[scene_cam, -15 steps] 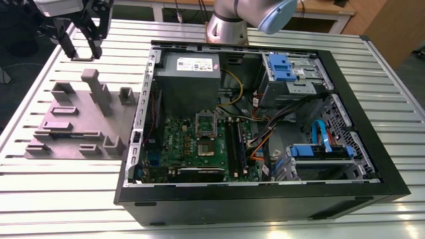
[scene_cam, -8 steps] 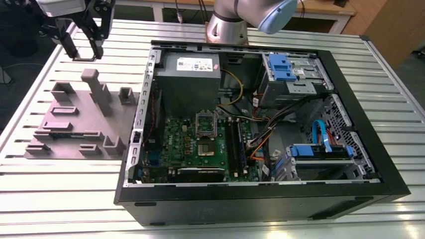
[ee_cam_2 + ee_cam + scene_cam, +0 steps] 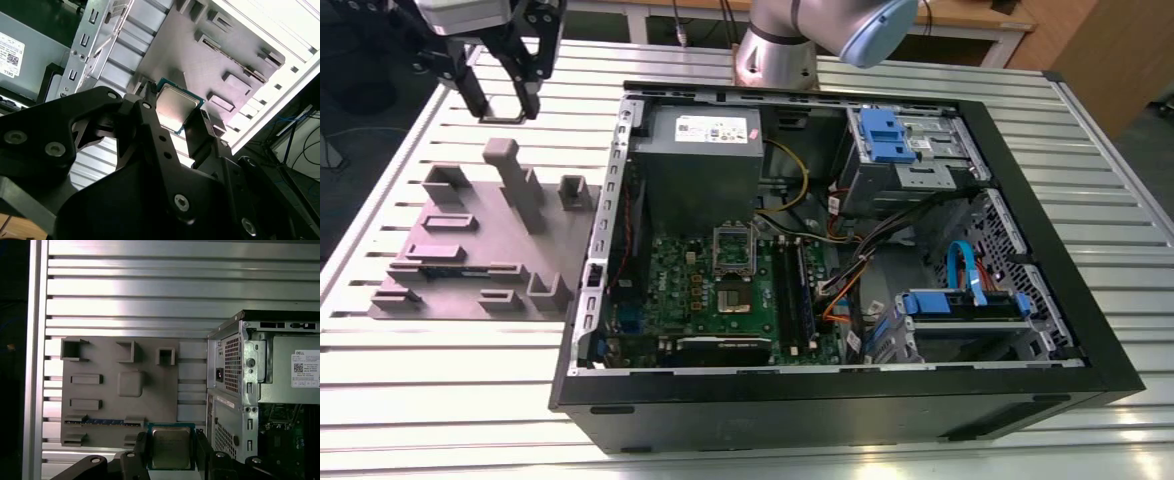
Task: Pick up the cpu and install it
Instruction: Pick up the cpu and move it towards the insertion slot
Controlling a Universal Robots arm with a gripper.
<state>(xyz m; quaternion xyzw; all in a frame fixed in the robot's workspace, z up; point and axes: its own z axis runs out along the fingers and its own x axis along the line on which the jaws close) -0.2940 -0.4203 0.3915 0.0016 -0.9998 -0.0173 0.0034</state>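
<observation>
Slatted metal worktop (image 3: 454, 380). Exterior view's left, far side: pincer (image 3: 503, 108), raised near the grey fixture block (image 3: 480, 240), clenched on the cpu (image 3: 170, 447), which sits flat between its fingers in the first wrist view. Exterior view's right: open computer case (image 3: 854, 410). Its socket frame (image 3: 731, 250), long axis running far to near, lies rightward and nearer, well apart from the held cpu.

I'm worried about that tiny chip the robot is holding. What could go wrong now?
1. The gripper pinches the chip only by its edges, in the air near the grey tray. If it slips, the chip could fall.
2. The socket sits deep inside the computer case, close to cables and metal walls, so the gripper might bump something going in.
</observation>
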